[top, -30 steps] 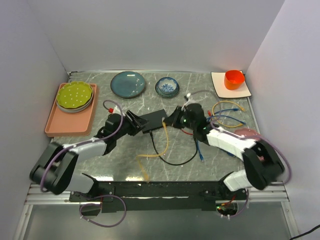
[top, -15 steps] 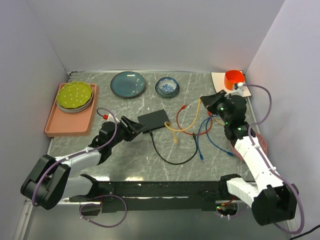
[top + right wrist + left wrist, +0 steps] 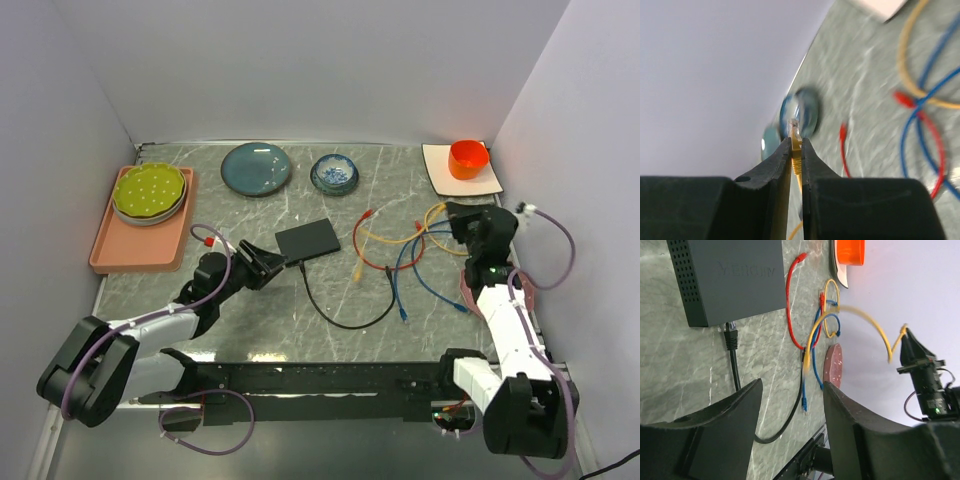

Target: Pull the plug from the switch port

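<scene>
Over the last second the right arm has swung away from the switch (image 3: pixel 308 239) to the right edge of the table, dragging the yellow cable (image 3: pixel 395 240) with it, while the left arm has backed off a little toward the near side. The right gripper (image 3: pixel 796 145) is pinched nearly closed on the yellow plug (image 3: pixel 795 131), whose clear tip pokes out past the fingertips and hangs well clear of any socket. The pull itself therefore looks done. The switch lies flat in the middle of the table, in front of the blue plate (image 3: pixel 256 167). A black cable (image 3: pixel 731 342) is plugged into its near edge, and the red cable (image 3: pixel 787 300) lies loose beside it. The left gripper (image 3: pixel 792 390) sits just beside the switch's near left corner, its jaws spread about halfway and empty, most likely placed there to steady the box against the tug. What seems left is to set the yellow plug down.
</scene>
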Controlling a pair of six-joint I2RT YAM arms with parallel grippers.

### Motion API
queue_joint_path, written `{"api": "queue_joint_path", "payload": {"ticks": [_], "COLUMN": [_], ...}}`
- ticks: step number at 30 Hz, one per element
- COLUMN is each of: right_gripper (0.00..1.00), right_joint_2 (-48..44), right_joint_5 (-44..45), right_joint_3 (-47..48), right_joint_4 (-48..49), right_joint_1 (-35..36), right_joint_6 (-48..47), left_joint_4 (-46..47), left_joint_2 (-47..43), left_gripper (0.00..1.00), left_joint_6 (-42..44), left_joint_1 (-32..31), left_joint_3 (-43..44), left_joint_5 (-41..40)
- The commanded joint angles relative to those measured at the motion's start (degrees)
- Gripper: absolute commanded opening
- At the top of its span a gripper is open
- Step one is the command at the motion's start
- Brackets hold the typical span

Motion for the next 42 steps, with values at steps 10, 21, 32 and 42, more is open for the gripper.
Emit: {"api": "queue_joint_path", "payload": {"ticks": [10,21,32,42], "right_gripper": [0.60,0.69,0.58,0.58], "right_joint_2": [16.1,17.1,32.1,41.6], "right_joint_5": [-2.9,-1.3,-13.3,-19.0], "right_joint_3": [12.0,15.7,8.0,8.2], "right_joint_4": [-7.7,-10.5,8.8,15.0], "right_joint_1": [-3.7,15.5,33.4,39.9], "right_joint_6": [-5.3,-18.0,-21.3,-20.0], "left_joint_4": [-0.1,-2.8,-12.9,-6.5], "left_joint_2": [-0.8,-0.3,3.4,19.9], "left_gripper": [0.57,0.57,0.55,0.47], "left_joint_6": [1.6,2.1,4.5,4.9], "left_joint_1": [0.1,0.1,1.5,2.0], "left_joint_3": [0.8,1.7,11.3,18.5], "left_joint_5": [0.2,-2.5,-10.3,-3.7]}}
